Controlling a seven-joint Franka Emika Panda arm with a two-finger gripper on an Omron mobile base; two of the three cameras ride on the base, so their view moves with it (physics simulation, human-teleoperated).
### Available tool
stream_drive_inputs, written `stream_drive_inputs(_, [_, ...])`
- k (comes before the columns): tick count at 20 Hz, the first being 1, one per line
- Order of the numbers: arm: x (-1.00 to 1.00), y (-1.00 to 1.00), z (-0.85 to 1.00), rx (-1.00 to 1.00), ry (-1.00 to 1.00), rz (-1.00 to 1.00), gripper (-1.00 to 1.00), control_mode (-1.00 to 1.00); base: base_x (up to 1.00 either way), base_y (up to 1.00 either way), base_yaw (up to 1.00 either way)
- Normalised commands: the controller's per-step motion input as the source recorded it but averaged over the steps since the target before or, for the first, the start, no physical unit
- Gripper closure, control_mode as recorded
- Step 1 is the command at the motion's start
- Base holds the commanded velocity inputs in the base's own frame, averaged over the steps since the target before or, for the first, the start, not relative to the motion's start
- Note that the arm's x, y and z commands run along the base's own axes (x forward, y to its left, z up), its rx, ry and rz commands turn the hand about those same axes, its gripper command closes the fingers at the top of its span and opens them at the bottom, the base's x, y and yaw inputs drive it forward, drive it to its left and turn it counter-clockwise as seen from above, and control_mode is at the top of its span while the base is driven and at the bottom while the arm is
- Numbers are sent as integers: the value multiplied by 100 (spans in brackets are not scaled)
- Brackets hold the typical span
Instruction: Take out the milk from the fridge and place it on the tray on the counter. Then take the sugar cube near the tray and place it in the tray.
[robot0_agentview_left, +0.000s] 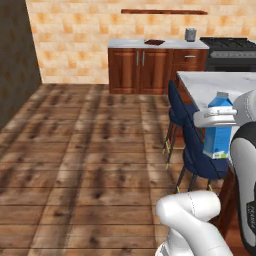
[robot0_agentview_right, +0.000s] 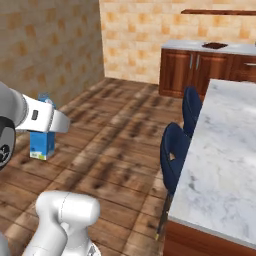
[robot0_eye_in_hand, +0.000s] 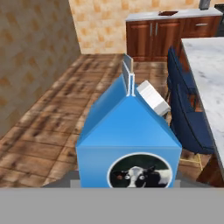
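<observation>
Milk: we carry the small blue carton with a gabled top in mid-air, well above the brown plank floor; in the hand view its blue face and cow label sit right under the camera.
Gripper: our two-finger gripper is pinched on the carton's sides, the jaws held partway apart by its width; the fingertips themselves are hidden behind the carton.
Done so far: we judge the milk is out of the fridge, since it hangs in the open room in our grip.
Left to do: we have not yet set the milk on the flat dark brown tray, which lies far ahead on the white-grey marble counter over reddish-brown cabinets, against the orange-tiled wall. The sugar cube step is also ahead of us; we cannot make out the cube at this distance.
Open room: a wide stretch of bare plank floor runs from us to the counter, on the left side of the left base view.
Edges to mind: the large marble island stands close on our right, and two dark blue chairs are tucked along its near edge, just beside our path. The carton hangs near the island's corner in the left base view, so we judge a swing to the right could clip it.
Other things: a grey canister stands on the counter right of the tray, beside a black stove.
</observation>
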Motion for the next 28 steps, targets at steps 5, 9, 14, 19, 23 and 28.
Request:
stream_drive_inputs(5, [0, 0, 0, 0, 0, 0, 100, 100, 61, 100, -20])
stream_drive_inputs(9, [0, 0, 0, 0, 0, 0, 100, 100, 100, 99, -32])
stream_drive_inputs(14, [0, 0, 0, 0, 0, 0, 100, 100, 100, 47, -22])
stream_drive_inputs(19, [0, 0, 0, 0, 0, 0, 100, 100, 100, -30, -5])
stream_drive_inputs(23, [0, 0, 0, 0, 0, 0, 100, 100, 100, -28, -1])
stream_drive_inputs(28, [0, 0, 0, 0, 0, 0, 100, 100, 100, -27, -2])
